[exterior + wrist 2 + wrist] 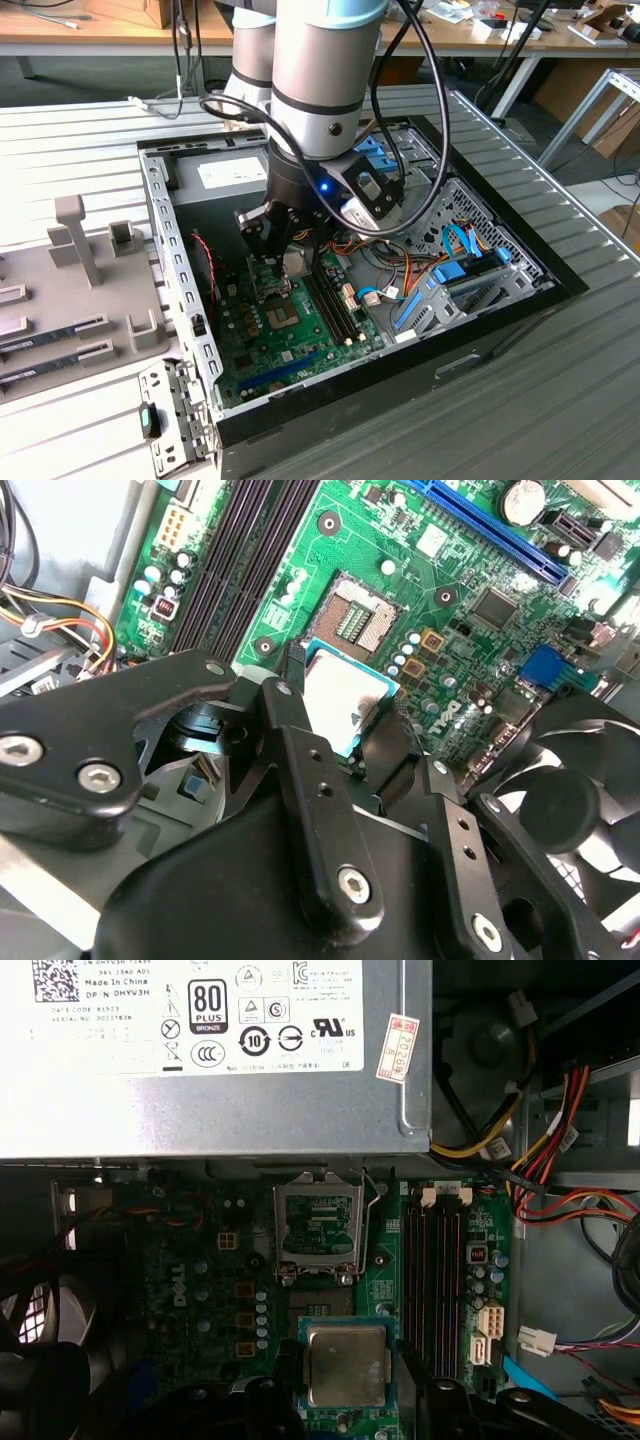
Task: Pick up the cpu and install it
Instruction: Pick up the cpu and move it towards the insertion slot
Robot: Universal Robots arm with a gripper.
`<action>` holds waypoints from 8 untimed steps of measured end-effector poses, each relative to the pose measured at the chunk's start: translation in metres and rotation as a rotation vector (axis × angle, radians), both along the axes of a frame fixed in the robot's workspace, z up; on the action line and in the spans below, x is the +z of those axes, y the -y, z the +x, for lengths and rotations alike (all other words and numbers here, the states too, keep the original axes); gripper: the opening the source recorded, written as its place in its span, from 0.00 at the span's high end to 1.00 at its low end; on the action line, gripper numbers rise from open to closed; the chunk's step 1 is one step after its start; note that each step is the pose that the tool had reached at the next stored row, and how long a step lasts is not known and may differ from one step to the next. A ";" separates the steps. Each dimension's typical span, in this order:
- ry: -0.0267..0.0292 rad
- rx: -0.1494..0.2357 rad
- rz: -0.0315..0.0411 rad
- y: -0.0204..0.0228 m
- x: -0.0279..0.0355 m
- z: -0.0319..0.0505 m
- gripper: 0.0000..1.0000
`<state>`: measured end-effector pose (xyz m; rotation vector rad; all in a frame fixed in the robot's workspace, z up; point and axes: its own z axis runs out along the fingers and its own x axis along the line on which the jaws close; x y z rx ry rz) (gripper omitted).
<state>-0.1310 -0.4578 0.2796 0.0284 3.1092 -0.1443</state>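
Observation:
The cpu [347, 1363], a small square chip with a silver top and a green rim, sits between my black fingertips in both wrist views, and my gripper [348, 1392] is shut on it. It hangs just above the green motherboard [470, 570], close beside the bare socket [362, 620]. The socket's hinged metal frame [318, 1225] stands flipped up toward the power supply [200, 1080]. In the exterior view my gripper [278, 240] reaches down into the open computer case [500, 320] over the socket [283, 318].
Black memory slots [432, 1280] run alongside the socket. A black fan [570, 800] sits close to my fingers. Coloured cables [400, 270] and blue drive brackets [440, 295] fill the case at the exterior view's right. A grey fixture block [80, 270] stands outside on the exterior view's left.

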 end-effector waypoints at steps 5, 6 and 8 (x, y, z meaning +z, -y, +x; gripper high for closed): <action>0.0001 0.000 0.0001 0.0005 -0.0027 0.0000 0.53; 0.0000 0.000 0.0000 0.0006 -0.0033 0.0000 0.53; 0.0001 0.000 0.0001 0.0009 -0.0042 0.0000 0.53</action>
